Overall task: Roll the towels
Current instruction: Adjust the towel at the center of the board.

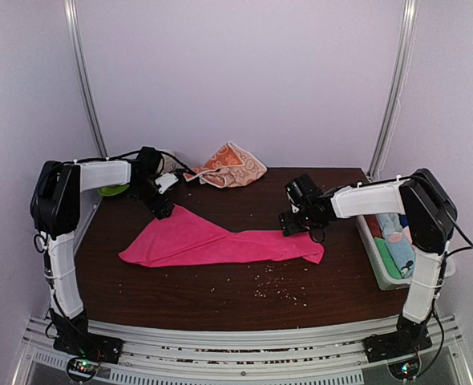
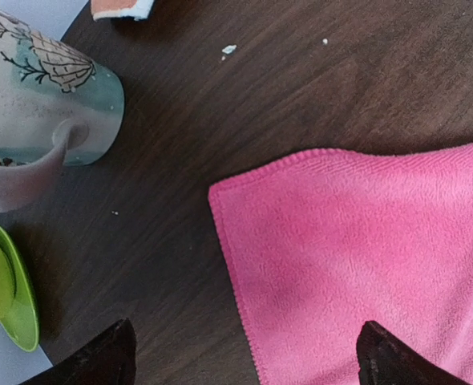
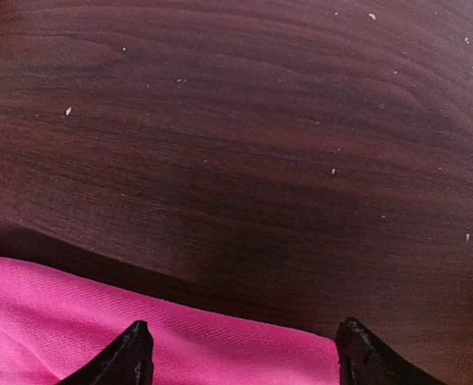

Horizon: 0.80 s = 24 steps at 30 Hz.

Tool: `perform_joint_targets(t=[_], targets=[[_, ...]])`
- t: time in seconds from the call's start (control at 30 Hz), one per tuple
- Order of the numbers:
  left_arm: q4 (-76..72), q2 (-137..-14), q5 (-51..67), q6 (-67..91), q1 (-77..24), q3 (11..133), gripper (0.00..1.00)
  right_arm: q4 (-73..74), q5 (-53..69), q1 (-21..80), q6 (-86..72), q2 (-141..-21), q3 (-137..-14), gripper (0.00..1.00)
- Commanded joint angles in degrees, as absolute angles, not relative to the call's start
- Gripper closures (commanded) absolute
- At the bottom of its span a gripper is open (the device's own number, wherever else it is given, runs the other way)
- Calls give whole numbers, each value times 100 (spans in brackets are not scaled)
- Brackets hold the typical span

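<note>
The hot pink towel (image 1: 212,243) lies spread in a long crumpled strip across the middle of the dark wooden table. My left gripper (image 1: 161,210) is open over its far left corner (image 2: 349,257), with the towel's edge between the fingertips (image 2: 100,361). My right gripper (image 1: 293,227) is open over the towel's far right corner (image 3: 220,341), the jaws wide apart just above the cloth. The orange-peach towel (image 1: 232,167) lies crumpled at the back of the table, and a bit of it shows in the left wrist view (image 2: 120,8).
A patterned mug (image 2: 36,120) stands upright at the back left beside a green dish (image 2: 8,293). A white bin (image 1: 389,245) holding rolled cloths stands at the right edge. Crumbs (image 1: 272,287) dot the table near the front.
</note>
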State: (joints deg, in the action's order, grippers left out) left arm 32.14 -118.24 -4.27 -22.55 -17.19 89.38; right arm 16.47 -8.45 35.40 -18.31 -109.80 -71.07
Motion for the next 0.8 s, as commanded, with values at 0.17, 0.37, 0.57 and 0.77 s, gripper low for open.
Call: perform_joint_targets(t=[0.17,0.37,0.57,0.77], targets=[[2719,-11786,-484,-2182,-1679,8661,2,1267,101,3595,-2020,-11401,-7225,28],[2699,-11793,-466,-2158,-1674,8631,2,1255,88,3645,-2058,-11561,-7256,36],[2672,-11803,-490,-2160,-1676,8583,2,1316,-27,3736,-2031,-11754,-7378,74],[2659,-11811,-608,-2176,-1674,8580,2,1227,-174,3770,-1794,-11745,-7713,97]])
